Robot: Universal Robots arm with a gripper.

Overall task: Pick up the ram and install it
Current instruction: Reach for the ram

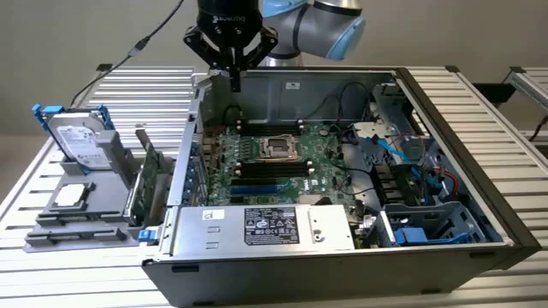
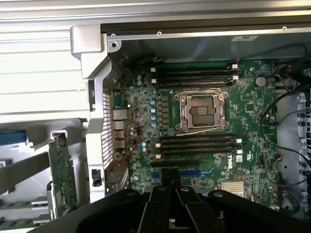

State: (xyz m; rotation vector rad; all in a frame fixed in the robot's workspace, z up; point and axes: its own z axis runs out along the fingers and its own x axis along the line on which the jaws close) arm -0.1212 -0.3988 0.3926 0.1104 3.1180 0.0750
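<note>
I count one open computer case (image 1: 325, 276) and, inside it, one motherboard (image 1: 222, 176), one processor socket (image 1: 278, 146) and one labelled power supply (image 1: 265, 228). The dark memory slots sit in two banks, a far bank (image 1: 265, 122) and a near bank (image 1: 274, 170), either side of the socket. I make out four slots in the near bank; the far one I can't count for sure. There is one blue slot (image 2: 184, 173). On the one grey rack (image 1: 77, 234), at the exterior view's left, I count one upright hard drive (image 1: 81, 144) and one flat processor (image 1: 73, 196), plus one green card (image 1: 151, 176). There is one arm (image 1: 325, 25) with one gripper (image 1: 233, 83).
</note>
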